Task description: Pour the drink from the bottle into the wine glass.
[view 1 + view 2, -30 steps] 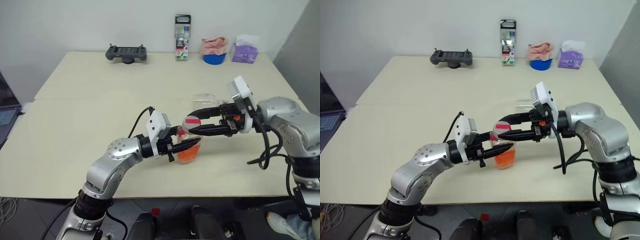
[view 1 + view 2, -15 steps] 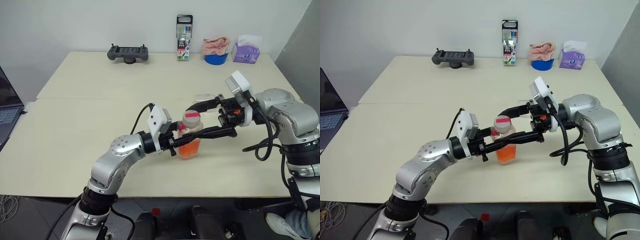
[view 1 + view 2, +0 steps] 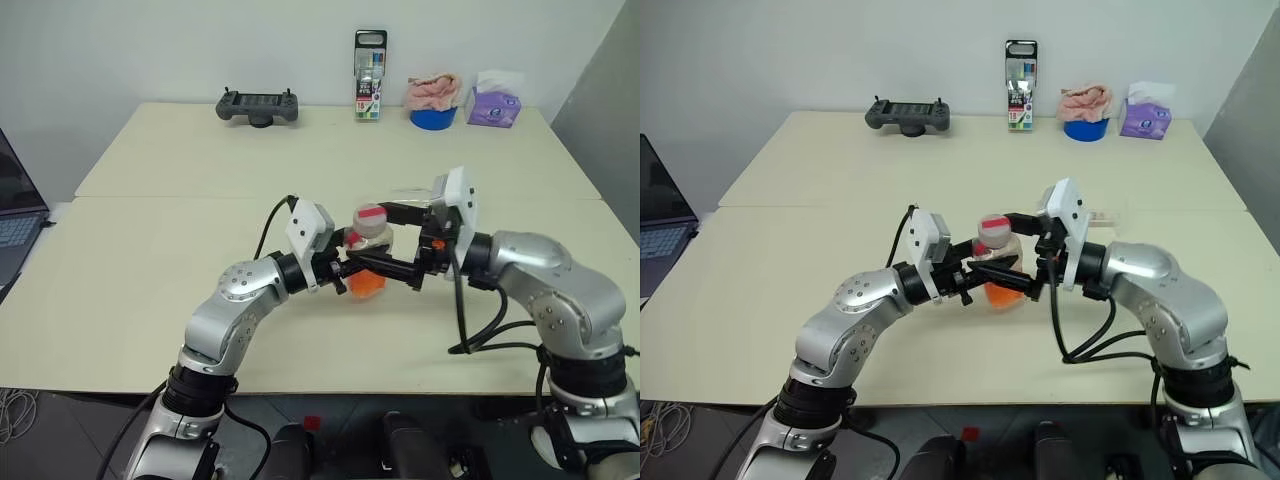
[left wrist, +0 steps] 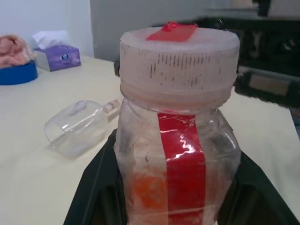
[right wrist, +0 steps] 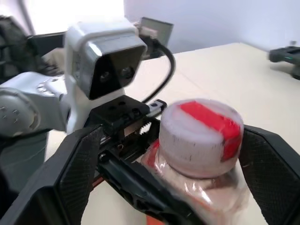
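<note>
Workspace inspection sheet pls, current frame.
Surface: beige table, two tops butted together.
Job's things: bottle upright, cap on, orange drink low inside; wine glass lying on its side behind it.
Clutter: controller, pen pack, blue bowl with pink cloth, purple tissue box along the far edge.
Grippers: left gripper shut on bottle body; right gripper open, fingers either side of the cap.
Cables: black cable looping off the right arm.
Surroundings: laptop at left, white wall.

Both head eyes look down from above the bottle [image 3: 368, 246]; each wrist camera faces it close-up from opposite sides, sharing its cap [image 5: 201, 129]
</note>
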Robot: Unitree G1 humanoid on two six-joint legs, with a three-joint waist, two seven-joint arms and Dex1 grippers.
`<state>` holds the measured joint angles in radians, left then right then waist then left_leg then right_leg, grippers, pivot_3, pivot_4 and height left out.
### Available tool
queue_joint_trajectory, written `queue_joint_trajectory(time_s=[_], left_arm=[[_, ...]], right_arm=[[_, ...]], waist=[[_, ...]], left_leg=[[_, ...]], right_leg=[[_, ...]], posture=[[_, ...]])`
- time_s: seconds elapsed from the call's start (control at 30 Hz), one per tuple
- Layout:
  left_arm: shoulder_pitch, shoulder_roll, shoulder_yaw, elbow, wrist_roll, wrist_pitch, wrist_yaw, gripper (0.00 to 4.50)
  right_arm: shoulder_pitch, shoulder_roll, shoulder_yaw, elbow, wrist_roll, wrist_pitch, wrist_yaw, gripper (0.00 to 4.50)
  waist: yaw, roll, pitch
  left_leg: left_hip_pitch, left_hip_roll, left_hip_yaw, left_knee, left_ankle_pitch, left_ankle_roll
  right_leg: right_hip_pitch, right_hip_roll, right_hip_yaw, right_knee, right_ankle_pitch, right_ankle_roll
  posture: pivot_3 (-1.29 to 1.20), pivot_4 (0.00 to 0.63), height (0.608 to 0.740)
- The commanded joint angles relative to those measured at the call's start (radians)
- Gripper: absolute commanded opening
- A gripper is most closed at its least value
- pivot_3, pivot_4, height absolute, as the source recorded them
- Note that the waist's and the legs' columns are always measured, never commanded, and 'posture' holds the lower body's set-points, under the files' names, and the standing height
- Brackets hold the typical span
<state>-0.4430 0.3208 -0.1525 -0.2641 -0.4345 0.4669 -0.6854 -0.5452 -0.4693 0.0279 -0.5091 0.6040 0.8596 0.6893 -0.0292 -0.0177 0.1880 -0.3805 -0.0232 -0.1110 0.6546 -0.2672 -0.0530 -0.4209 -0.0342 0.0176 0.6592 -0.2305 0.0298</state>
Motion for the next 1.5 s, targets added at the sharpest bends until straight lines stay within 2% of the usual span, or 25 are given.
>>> queue_joint_trajectory(time_s=[0.03, 0.27, 0.67, 0.77, 0.97, 1.03, 1.13, 1.27, 1.4, 1.5], left_arm=[[-0.028, -0.007, 0.031, -0.023, 0.0, -0.051, 0.0, 1.76], [-0.034, -0.012, 0.032, -0.009, 0.004, -0.059, -0.011, 1.76], [-0.016, -0.001, 0.03, -0.02, 0.001, -0.049, -0.016, 1.76], [-0.017, -0.001, 0.029, -0.021, 0.0, -0.045, -0.014, 1.76], [-0.009, 0.005, 0.03, -0.024, 0.0, -0.041, -0.013, 1.76], [-0.006, 0.008, 0.03, -0.027, -0.001, -0.037, -0.011, 1.75], [0.005, 0.016, 0.03, -0.035, -0.002, -0.027, -0.012, 1.75], [0.008, 0.021, 0.034, -0.044, -0.01, -0.01, -0.013, 1.75], [0.006, 0.025, 0.026, -0.046, -0.017, 0.008, -0.023, 1.75], [0.004, 0.041, 0.01, -0.064, -0.033, 0.03, -0.056, 1.75]], right_arm=[[0.012, 0.022, -0.014, -0.099, -0.018, 0.056, -0.146, 4.5], [-0.001, 0.093, -0.026, -0.172, -0.027, 0.123, -0.335, 4.5], [-0.03, 0.125, 0.006, -0.209, -0.04, 0.204, -0.463, 4.5], [-0.034, 0.13, 0.007, -0.202, -0.046, 0.201, -0.476, 3.86], [-0.041, 0.12, 0.002, -0.202, -0.057, 0.181, -0.474, 1.92], [-0.045, 0.108, -0.003, -0.197, -0.058, 0.173, -0.464, 1.9], [-0.052, 0.068, -0.005, -0.177, -0.062, 0.148, -0.418, 1.9], [-0.07, -0.011, -0.006, -0.097, -0.05, 0.059, -0.269, 1.9], [-0.108, -0.075, -0.018, 0.056, 0.007, -0.063, -0.026, 1.9], [-0.135, -0.121, -0.022, 0.193, 0.086, -0.153, 0.247, 1.9]], waist=[[0.0, 0.0, 0.0], [0.0, 0.0, 0.0], [-0.001, 0.0, 0.0], [-0.001, 0.0, 0.0], [-0.001, 0.0, 0.0], [-0.001, 0.0, 0.0], [-0.001, 0.0, 0.0], [-0.001, 0.0, 0.0], [-0.002, 0.0, 0.0], [-0.002, 0.0, 0.0]], left_leg=[[0.0, 0.0, 0.0, 0.0, 0.0, 0.0], [0.0, 0.0, 0.0, 0.0, 0.0, 0.0], [0.0, 0.0, 0.0, 0.0, 0.0, 0.0], [0.0, 0.0, 0.0, 0.0, 0.0, 0.0], [0.0, 0.0, 0.0, 0.0, 0.0, 0.0], [0.0, 0.0, 0.0, 0.0, 0.0, 0.0], [0.0, 0.0, 0.0, 0.0, 0.0, 0.0], [0.0, 0.0, 0.0, 0.0, 0.0, 0.0], [0.0, 0.0, 0.0, 0.001, 0.0, 0.001], [0.0, 0.0, 0.0, 0.0, 0.0, 0.001]], right_leg=[[0.0, 0.0, 0.0, 0.0, 0.0, 0.0], [0.0, 0.0, 0.0, 0.0, 0.0, 0.0], [0.0, 0.001, 0.0, 0.0, 0.0, 0.0], [0.0, 0.001, 0.0, 0.0, 0.0, 0.0], [0.0, 0.001, 0.0, 0.0, 0.0, 0.0], [0.0, 0.001, 0.0, 0.0, 0.0, 0.0], [0.0, 0.001, 0.0, 0.0, 0.0, 0.001], [0.0, 0.001, -0.001, 0.0, -0.002, 0.004], [0.001, 0.001, 0.0, 0.0, -0.002, 0.004], [0.001, 0.002, 0.0, -0.001, -0.002, 0.003]], posture=[[0.0, 0.15, 0.74], [0.0, 0.15, 0.74], [0.0, 0.15, 0.74], [0.0, 0.15, 0.74], [0.0, 0.15, 0.74], [0.0, 0.15, 0.74], [0.0, 0.15, 0.74], [0.0, 0.15, 0.74], [0.0, 0.15, 0.74], [0.0, 0.15, 0.74]])
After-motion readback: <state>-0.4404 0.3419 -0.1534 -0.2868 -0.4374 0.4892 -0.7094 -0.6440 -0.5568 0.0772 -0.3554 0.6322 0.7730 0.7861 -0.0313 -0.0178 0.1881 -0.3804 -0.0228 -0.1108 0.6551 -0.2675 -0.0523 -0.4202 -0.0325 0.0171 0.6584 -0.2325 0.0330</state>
